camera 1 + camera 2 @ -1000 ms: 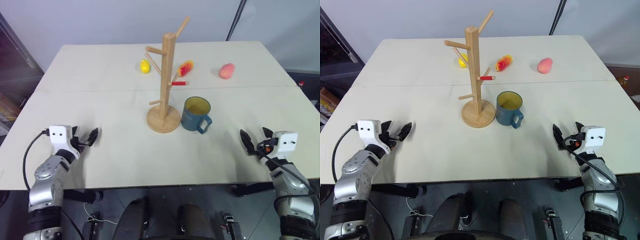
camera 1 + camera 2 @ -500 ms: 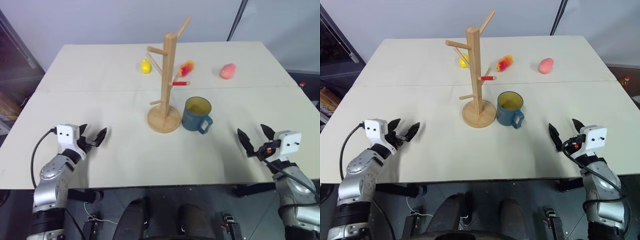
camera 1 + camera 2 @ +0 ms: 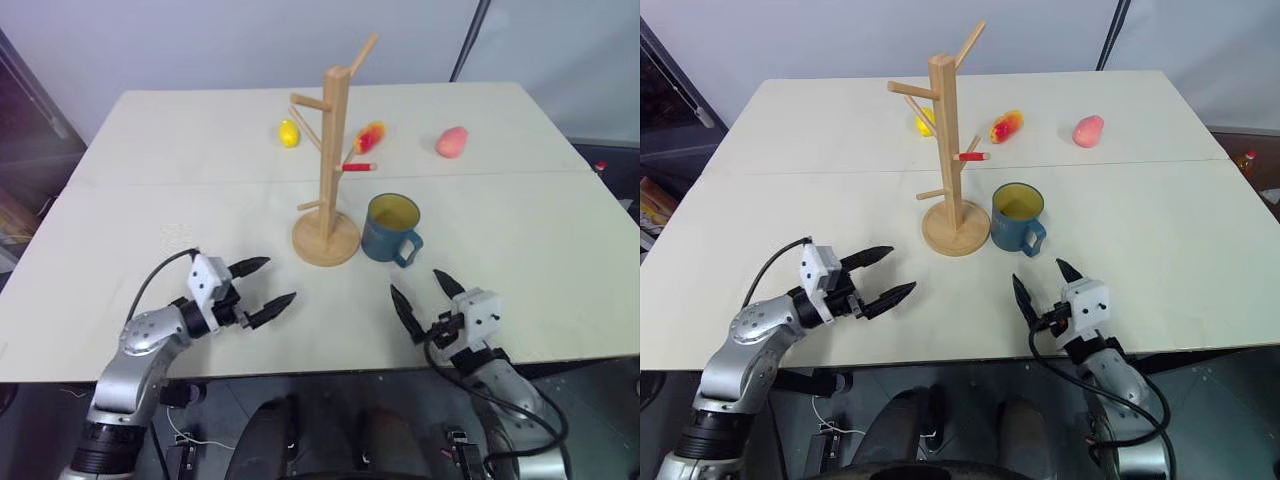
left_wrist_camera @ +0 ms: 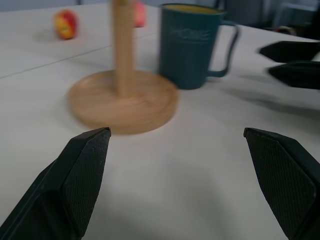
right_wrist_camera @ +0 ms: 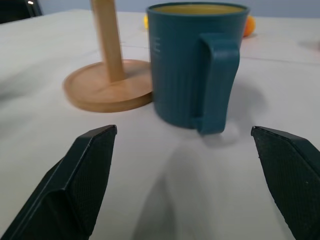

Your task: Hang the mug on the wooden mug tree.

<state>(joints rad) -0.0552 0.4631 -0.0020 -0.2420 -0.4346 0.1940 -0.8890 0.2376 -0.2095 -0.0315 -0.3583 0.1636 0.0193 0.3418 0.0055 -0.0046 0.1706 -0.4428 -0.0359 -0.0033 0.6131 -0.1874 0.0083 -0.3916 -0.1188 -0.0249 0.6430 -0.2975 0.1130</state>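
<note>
Both my arms have swung inward from the table's outer edges. My right gripper [image 3: 428,298], fingers spread wide and empty, now faces the small teal-blue mug with yellow inside [image 3: 391,228], handle toward me; no contact yet. My left gripper [image 3: 265,284], also wide, points at the tall light-wood mug tree [image 3: 332,160] just beside it. Approach stage. Far side of the mug hidden.

Two pale tabletops [image 3: 150,210] butted w/ a seam btwn them. Plain grey-white wall [image 3: 200,45] behind, dark pole [image 3: 470,40] leaning at back, dark shelving [image 3: 25,120] at left.
</note>
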